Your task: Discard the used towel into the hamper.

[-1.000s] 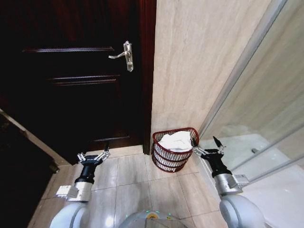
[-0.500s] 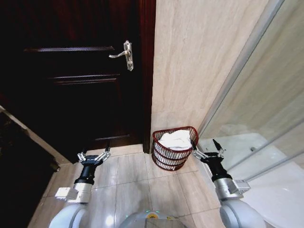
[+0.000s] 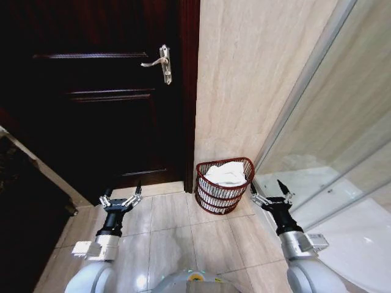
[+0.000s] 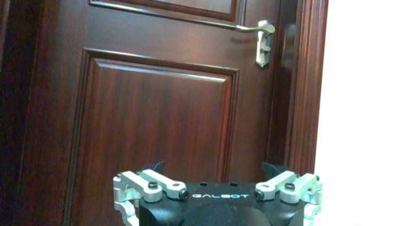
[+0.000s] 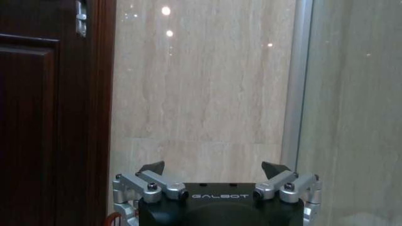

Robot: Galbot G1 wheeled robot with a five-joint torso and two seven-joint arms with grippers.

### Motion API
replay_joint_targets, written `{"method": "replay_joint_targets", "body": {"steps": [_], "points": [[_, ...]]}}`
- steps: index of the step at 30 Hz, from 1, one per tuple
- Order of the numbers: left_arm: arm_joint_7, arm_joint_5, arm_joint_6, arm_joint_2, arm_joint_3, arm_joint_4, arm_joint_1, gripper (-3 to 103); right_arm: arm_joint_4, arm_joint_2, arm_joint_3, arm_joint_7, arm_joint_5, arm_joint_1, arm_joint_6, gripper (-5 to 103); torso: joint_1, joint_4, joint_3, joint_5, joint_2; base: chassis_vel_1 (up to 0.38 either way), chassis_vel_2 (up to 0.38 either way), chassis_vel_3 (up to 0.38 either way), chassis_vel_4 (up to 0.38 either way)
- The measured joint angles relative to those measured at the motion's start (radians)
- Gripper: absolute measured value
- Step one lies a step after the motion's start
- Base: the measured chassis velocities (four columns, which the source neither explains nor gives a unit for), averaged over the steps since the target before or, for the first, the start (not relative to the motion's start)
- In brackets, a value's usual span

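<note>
Already the soft, light white towel (image 3: 226, 174) lay in the round reddish-brown wire hamper (image 3: 221, 196); both hands, left hand (image 3: 120, 197) and right hand (image 3: 269, 194), stood wide and empty.

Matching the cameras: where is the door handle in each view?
Head view: door handle high on the door, left of centre.
Left wrist view: picture's upper right, beside the door frame.
Right wrist view: its plate at the picture's top-left edge.
Shared landmark: the door frame meeting the beige wall.
</note>
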Motion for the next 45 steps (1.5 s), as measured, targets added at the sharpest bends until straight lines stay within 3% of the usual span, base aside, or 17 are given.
{"method": "replay_joint_targets", "body": {"steps": [20,35,45], "points": [[0.004,-0.002,-0.009,-0.041,0.003,0.018,0.008,100,-0.025,-0.01,-0.03,-0.015,-0.008,0.0,0.024,100,0.001,0.0,0.002,-0.0002,0.003,0.075,-0.052,-0.058,0.068],[-0.003,0.028,-0.05,-0.051,0.005,0.034,0.021,100,-0.028,-0.003,-0.047,-0.021,-0.008,0.0,0.041,100,0.001,0.0003,0.002,-0.0003,0.004,0.081,0.046,0.047,0.088],[-0.007,0.033,0.002,-0.054,0.008,-0.004,-0.001,100,-0.017,-0.001,-0.041,-0.018,-0.003,-0.023,0.067,100,0.006,0.0005,0.011,-0.0001,0.018,0.006,0.006,0.002,0.005]]}}
